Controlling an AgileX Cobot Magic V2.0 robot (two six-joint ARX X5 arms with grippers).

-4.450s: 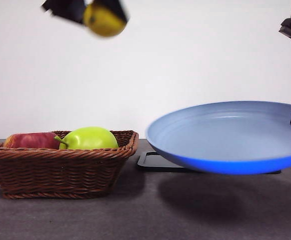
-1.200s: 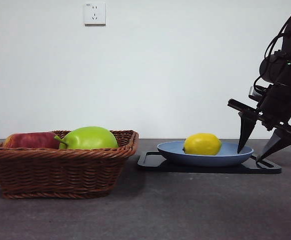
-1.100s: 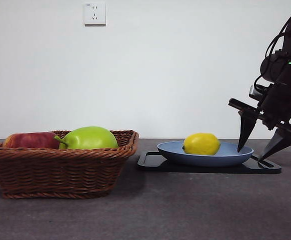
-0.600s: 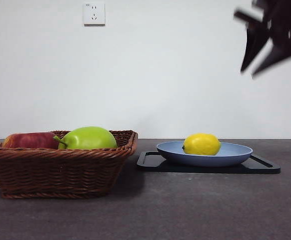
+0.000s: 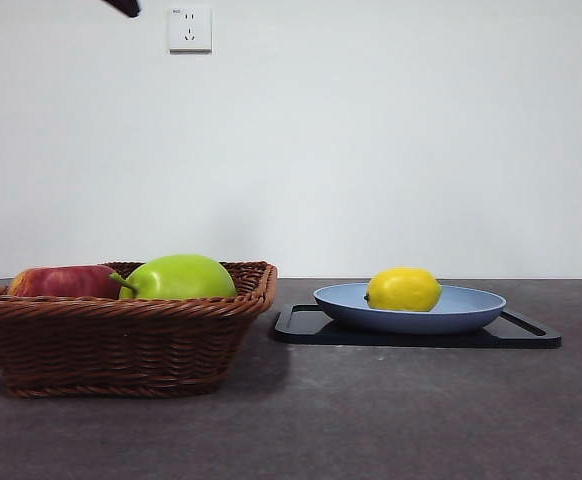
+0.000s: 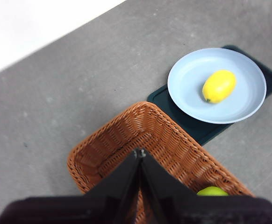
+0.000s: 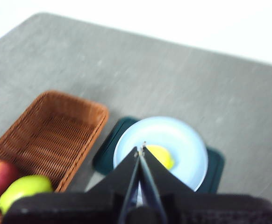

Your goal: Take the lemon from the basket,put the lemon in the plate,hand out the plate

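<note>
The left gripper was matte black, its two jaws long tapering wedges that met in a fine point, with a pale glint at the very tip, and they rose from a broad, blurred black body. The right gripper looked the same: black wedge-shaped jaws narrowing to a slim point with a small light speck there, above a wide dark base. In the front view, a small black tip showed at about eleven o'clock.
</note>
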